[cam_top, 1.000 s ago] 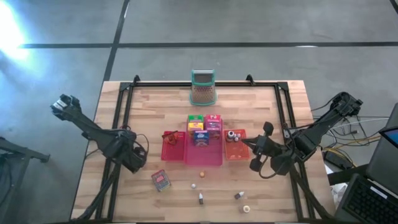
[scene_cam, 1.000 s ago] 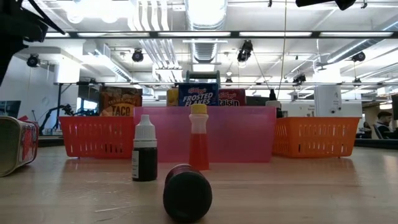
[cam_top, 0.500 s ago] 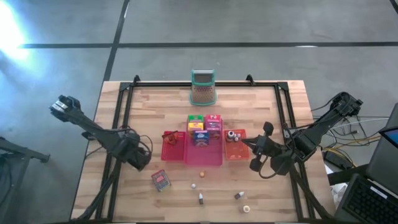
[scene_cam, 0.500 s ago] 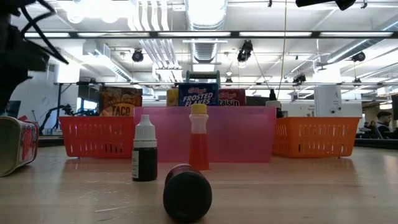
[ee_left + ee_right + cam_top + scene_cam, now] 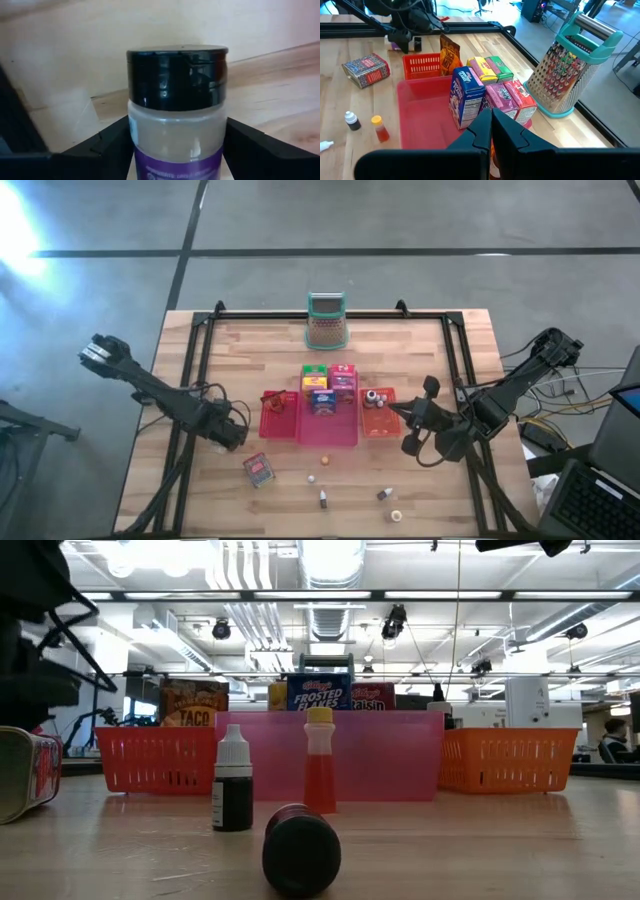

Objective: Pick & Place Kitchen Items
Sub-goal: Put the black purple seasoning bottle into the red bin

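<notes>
**A:** What writing is showing?

**B:** From table height, a blue cereal box (image 5: 318,692) behind the pink plastic tray (image 5: 380,755) is reading "Frosted Flakes". An orange-brown box (image 5: 193,703) is reading "Taco", and a red box (image 5: 372,697) is reading "Raisin".

**A:** How much open room is there?

**B:** The trays are sitting mid-surface. The wooden surface (image 5: 420,498) is lying mostly bare near its front edge, where a few small bottles are spread well apart, with a red patterned tin (image 5: 259,470) nearby.

**A:** And the arms?

**B:** The left gripper (image 5: 233,431) is reaching just beside the red mesh tray (image 5: 270,423), its fingers (image 5: 260,150) spread around a clear jar with a black cap and purple label (image 5: 176,115). The right gripper (image 5: 410,433) is hovering beside the orange tray (image 5: 380,423), fingers pressed together, holding nothing.
</notes>
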Controlling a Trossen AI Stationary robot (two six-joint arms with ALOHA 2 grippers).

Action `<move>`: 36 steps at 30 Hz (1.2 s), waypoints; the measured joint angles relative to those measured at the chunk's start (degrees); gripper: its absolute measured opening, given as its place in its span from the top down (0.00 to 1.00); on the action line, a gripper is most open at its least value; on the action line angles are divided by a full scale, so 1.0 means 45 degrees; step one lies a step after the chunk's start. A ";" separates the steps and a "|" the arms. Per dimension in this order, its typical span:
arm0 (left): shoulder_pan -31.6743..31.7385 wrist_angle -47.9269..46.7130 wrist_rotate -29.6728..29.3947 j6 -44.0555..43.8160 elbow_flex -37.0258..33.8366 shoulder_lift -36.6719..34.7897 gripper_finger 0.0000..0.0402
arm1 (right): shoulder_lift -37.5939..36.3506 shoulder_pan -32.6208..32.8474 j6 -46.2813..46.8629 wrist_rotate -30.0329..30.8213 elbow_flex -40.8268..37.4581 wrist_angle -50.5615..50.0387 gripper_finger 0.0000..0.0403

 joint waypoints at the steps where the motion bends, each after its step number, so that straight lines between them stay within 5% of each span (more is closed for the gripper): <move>1: 0.0015 0.0177 0.0102 0.0072 -0.0149 -0.0022 0.33 | 0.0000 0.0000 -0.0023 0.0000 0.0000 -0.0006 0.98; 16: 0.0088 0.0482 0.0277 0.1258 0.0062 -0.0058 0.54 | 0.0000 0.0005 -0.0080 0.0005 0.0000 -0.0068 0.98; 28: -0.0446 -0.1969 -0.0146 0.2277 0.2494 -0.0407 0.54 | 0.0000 0.0004 0.0032 -0.0304 0.0000 -0.0155 0.98; 32: -0.1076 -0.2820 -0.1422 0.2181 0.3704 -0.0423 0.54 | 0.0000 0.0005 0.0109 -0.0549 0.0000 -0.0155 0.98; 36: -0.1778 -0.2802 -0.4414 0.2766 0.4670 -0.0423 0.54 | 0.0000 0.0005 0.0153 -0.0549 0.0000 -0.0151 0.98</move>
